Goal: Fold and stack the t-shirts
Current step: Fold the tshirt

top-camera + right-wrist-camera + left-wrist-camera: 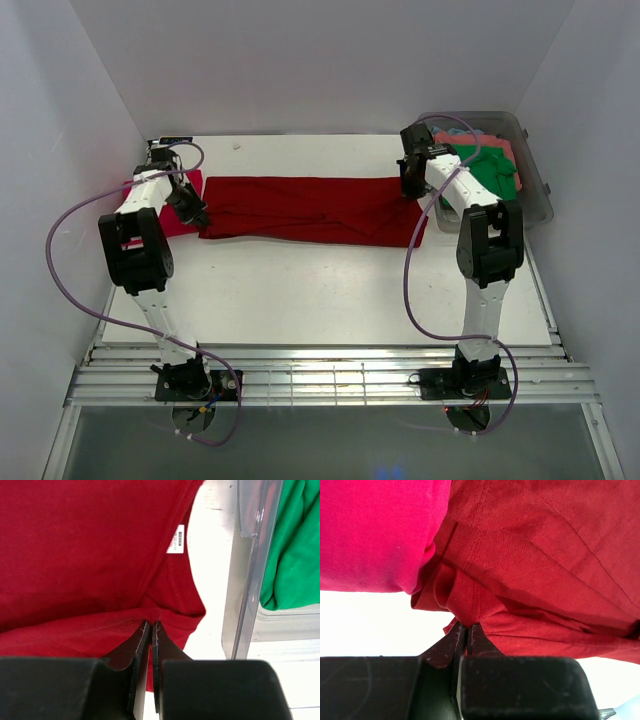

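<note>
Since the surface [330, 300] carries the dark red t-shirt [310, 208] as one long band, axis running left-right, each arm sits at its own end; the tub [535, 195] with the green t-shirt [490, 170] sits just right of it, the pinkish-red t-shirt [178, 222] touches its left end; left gripper [467, 630] pinched tight on the left hem, right gripper [151, 627] clamped on cloth near the label [175, 539]

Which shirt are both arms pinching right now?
The dark red t-shirt stretched across the table: left fingers and right fingers pinch its ends. The pinkish-red shirt lies free beside it; the green shirt and coral shirt sit in the tub.
</note>
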### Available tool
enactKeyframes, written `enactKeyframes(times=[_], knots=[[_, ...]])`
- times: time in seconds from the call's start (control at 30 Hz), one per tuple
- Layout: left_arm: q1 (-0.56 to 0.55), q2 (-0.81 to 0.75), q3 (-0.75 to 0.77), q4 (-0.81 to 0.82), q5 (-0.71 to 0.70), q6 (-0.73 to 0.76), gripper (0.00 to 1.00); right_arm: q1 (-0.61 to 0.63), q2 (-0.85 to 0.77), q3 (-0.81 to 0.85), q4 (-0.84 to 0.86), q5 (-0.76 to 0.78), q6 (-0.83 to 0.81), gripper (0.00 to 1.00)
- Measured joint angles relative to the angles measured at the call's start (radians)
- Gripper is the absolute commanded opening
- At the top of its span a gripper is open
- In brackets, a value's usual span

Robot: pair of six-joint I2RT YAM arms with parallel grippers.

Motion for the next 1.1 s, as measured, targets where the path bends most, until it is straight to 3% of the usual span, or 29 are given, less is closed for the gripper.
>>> enactKeyframes(times=[0.6, 0.83, 0.87, 0.9, 1.0, 1.1], knots=[[0.009, 0.118, 0.117, -0.004, 0.071, 0.01, 0.22, -0.019, 0.017, 0.0, -0.023, 0.034, -0.004, 0.08], [0.01, 0.175, 0.235, -0.006, 0.074, 0.011, 0.38, -0.021, 0.017, 0.0, -0.024, 0.041, -0.006, 0.08], [0.01, 0.18, 0.259, -0.008, 0.074, 0.012, 0.48, -0.021, 0.017, 0.0, -0.024, 0.041, -0.007, 0.08], [0.01, 0.183, 0.282, -0.009, 0.074, 0.015, 0.53, -0.021, 0.018, 0.002, -0.025, 0.041, -0.008, 0.09], [0.01, 0.208, 0.37, -0.027, 0.073, 0.01, 0.59, -0.021, 0.034, 0.026, -0.033, 0.041, -0.008, 0.36], [0.01, 0.237, 0.452, -0.035, 0.07, 0.006, 0.59, -0.021, 0.045, 0.051, -0.031, 0.047, -0.019, 0.41]])
